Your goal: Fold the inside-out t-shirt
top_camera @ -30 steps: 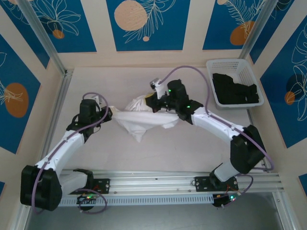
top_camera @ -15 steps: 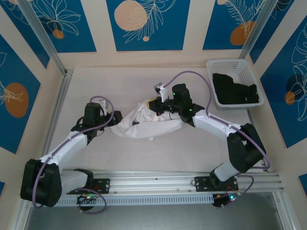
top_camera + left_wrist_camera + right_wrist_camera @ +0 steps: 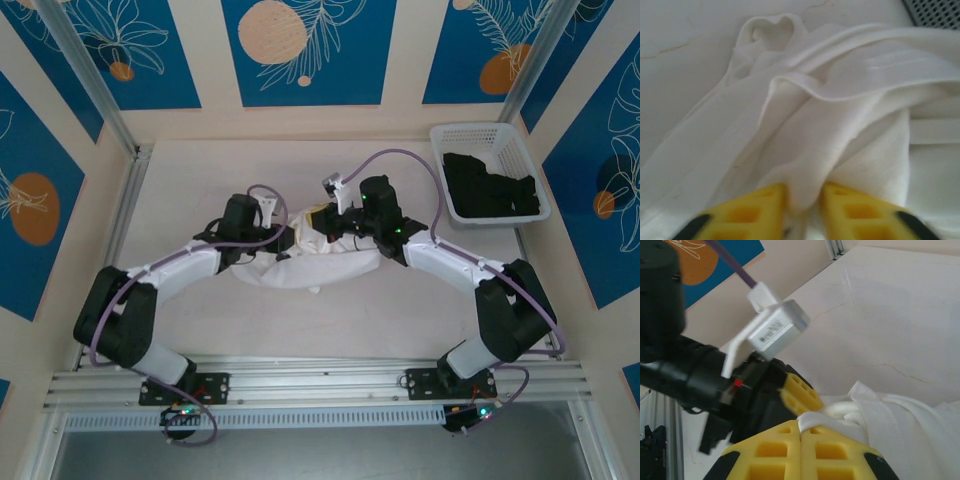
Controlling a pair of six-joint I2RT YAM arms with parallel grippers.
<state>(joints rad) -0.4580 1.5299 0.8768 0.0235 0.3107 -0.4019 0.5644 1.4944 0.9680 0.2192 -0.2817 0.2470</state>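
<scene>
Folding: not started; t-shirt [image 3: 325, 262] bunched.
Left claw [image 3: 804, 195]: pinching t-shirt fold.
Right claw [image 3: 800, 426]: clenched on t-shirt edge.
To do: flatten, fold.

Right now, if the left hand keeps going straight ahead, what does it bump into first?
The white t-shirt: the left hand pinches a fold of it, and more bunched cloth lies straight ahead. Depth beyond that is unclear.
</scene>
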